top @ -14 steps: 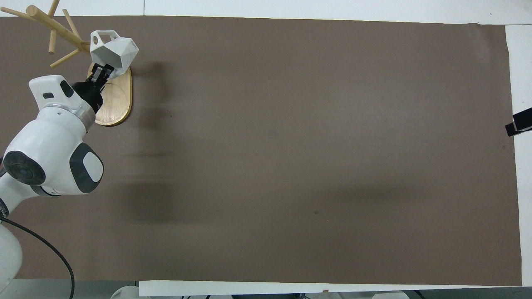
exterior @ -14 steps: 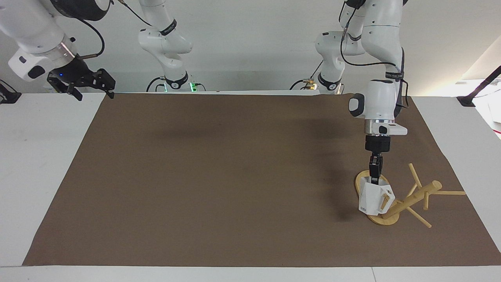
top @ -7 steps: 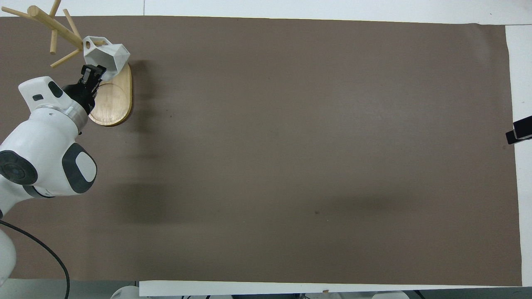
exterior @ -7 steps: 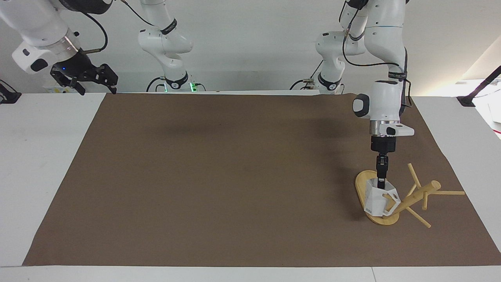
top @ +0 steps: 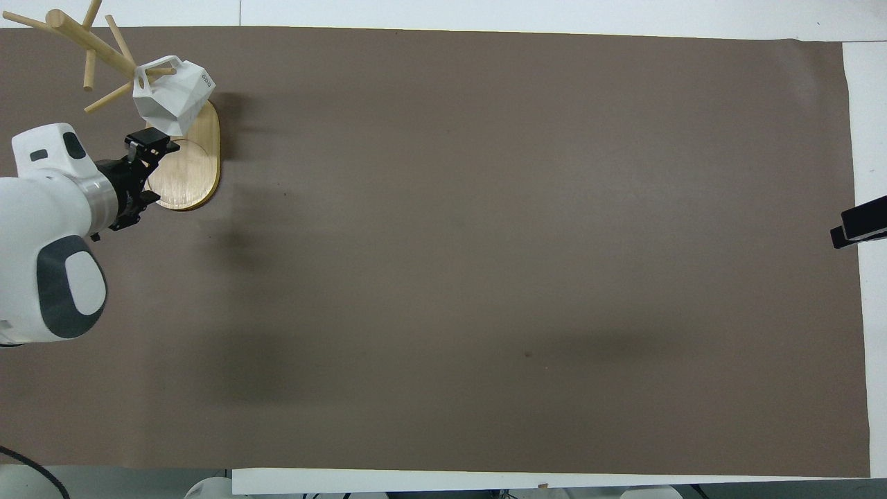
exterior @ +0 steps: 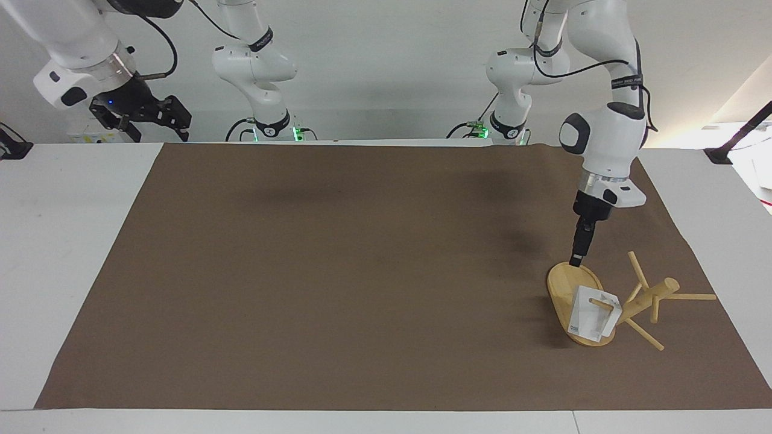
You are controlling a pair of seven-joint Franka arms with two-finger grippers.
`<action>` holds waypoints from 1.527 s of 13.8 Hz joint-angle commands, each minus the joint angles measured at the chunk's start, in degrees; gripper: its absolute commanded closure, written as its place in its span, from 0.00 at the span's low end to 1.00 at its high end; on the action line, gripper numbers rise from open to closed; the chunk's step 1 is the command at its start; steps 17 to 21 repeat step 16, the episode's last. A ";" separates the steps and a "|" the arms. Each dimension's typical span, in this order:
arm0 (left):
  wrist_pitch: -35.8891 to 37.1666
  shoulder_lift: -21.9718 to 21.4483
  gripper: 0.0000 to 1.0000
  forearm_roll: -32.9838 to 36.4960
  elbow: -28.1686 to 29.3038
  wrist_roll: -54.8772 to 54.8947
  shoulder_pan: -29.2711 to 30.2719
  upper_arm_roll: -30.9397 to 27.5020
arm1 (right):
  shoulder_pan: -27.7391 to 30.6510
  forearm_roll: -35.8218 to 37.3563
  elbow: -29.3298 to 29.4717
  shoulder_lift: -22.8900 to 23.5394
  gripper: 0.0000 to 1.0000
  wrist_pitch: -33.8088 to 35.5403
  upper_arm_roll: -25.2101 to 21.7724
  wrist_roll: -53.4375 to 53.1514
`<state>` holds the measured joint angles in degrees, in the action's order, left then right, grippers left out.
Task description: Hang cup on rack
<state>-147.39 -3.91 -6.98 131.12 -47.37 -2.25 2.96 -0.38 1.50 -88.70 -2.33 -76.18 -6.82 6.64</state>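
Left end effector over the robot-side end of the rack's oval base, tilted, holding nothing, clear of the cup; fingers wide open. Right end effector raised off the mat at the right arm's end of the surface, fingers apart, empty, waiting.

Rack standing near the left arm's end of the surface, on the brown mat. Oval base flat, long axis running toward and away from the robots. Post seated at the end of the base farther from the robots, seen leaning toward the left arm's end of the surface in both views, thin pegs splaying from it.

Cup hung by its angular handle on a low peg, peg passing through the handle hole. Body of the cup hanging below the peg over the post end of the base, narrow base downward in the facing view; contact with the base plate not determinable.
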 commanded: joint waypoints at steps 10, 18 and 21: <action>60.52 0.56 0.01 9.26 -33.27 45.69 5.15 0.12 | 1.70 0.17 -1.91 -0.57 0.01 -1.43 -0.30 -0.58; 61.96 -0.13 0.01 9.26 -33.21 46.14 4.63 0.12 | 2.84 0.17 -2.88 -0.84 0.01 -1.96 -0.39 -0.49; 61.96 -0.13 0.01 9.26 -33.21 46.14 4.63 0.12 | 2.84 0.17 -2.88 -0.84 0.01 -1.96 -0.39 -0.49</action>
